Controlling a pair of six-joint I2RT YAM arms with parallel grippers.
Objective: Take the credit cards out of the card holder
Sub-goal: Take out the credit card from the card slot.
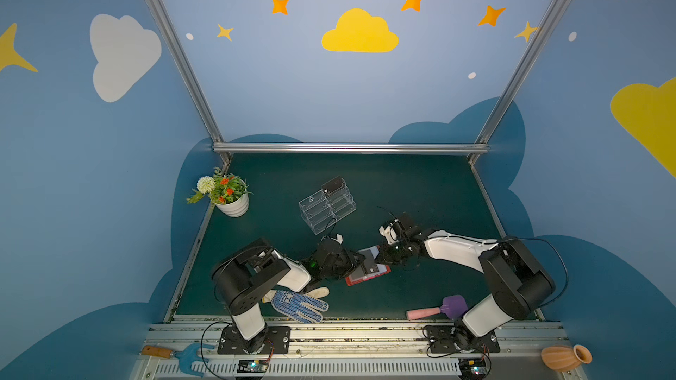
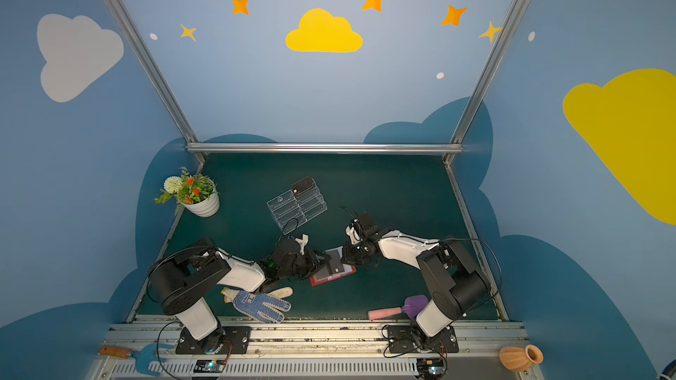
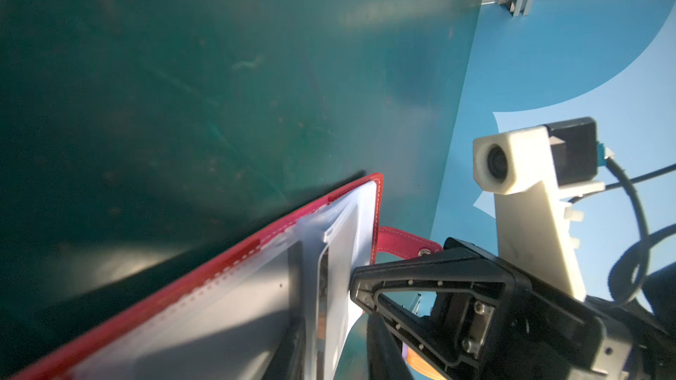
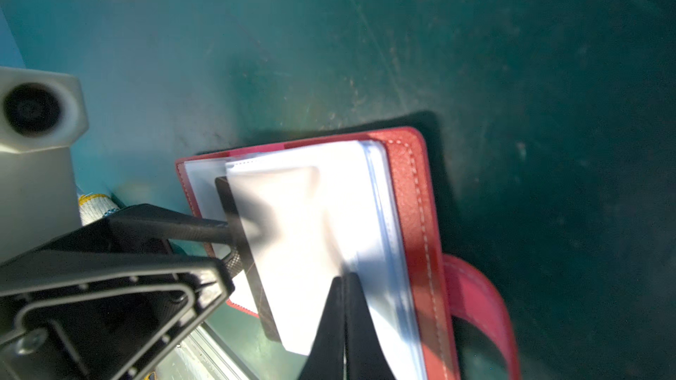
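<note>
Green mat [image 1: 420, 184], open red holder [image 1: 365, 279] lying between both grippers.
Over it, the right gripper [image 4: 344, 283] is closed on a pale sleeve [image 4: 311, 221]; the left gripper [image 4: 231, 248] straddles a dark card [image 4: 258, 294] sticking out of that sleeve, jaws narrow, though I cannot tell if they pinch it.
</note>
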